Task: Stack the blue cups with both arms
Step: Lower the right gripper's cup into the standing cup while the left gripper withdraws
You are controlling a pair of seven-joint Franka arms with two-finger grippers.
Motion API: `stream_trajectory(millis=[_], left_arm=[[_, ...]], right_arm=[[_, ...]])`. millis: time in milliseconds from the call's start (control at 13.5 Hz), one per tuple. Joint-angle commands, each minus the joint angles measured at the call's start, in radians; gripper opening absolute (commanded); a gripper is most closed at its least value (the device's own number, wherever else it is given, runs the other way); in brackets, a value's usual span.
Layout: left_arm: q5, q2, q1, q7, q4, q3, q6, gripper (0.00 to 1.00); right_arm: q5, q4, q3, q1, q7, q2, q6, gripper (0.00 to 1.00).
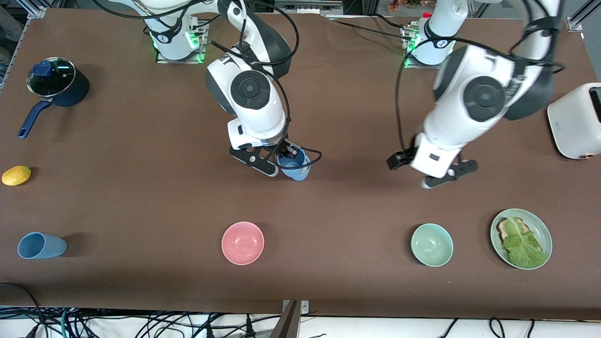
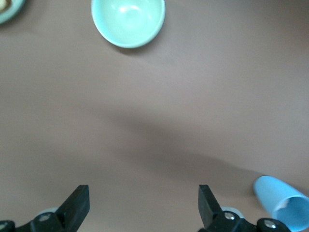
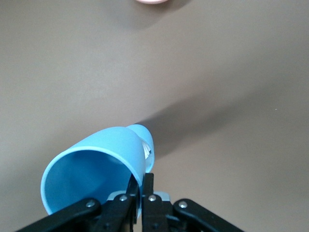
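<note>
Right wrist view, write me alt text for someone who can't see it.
The right gripper has its fingers shut on the rim of a light-blue cup, holding it tilted over the brown table in front of another light-blue cup, with its open mouth toward the camera. A shadow stretches across the table from the cup, and the edge of a pink bowl peeks in at the frame's border.

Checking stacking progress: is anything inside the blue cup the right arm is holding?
The blue cup pinched at its rim by the right end effector shows only bare blue wall inside. Its bottom is hidden, so a nested cup cannot be ruled out. Another blue cup lies on its side on the table.
</note>
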Motion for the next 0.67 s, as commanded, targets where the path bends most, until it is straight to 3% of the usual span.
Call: stream_trajectory(millis=[0,296,593], left_arm=[[0.016,-0.044,0.099,0.211,-0.017,-0.014,-0.032,0.99],[0.022,-0.097,0.228,0.495,-0.013,-0.011,-0.088,0.99],[0.024,-0.098,0.316,0.692,0.056,-0.007,-0.175,0.99]], right_arm=[[0.005,0.043,-0.008,0.018,0.024,0.034,0.005,0.0],[-0.003,0.028,-0.008,0.029,0.027,0.037,-0.003,0.0],[-0.006,0.019,-0.008,0.04,0.025,0.051,0.003,0.0]])
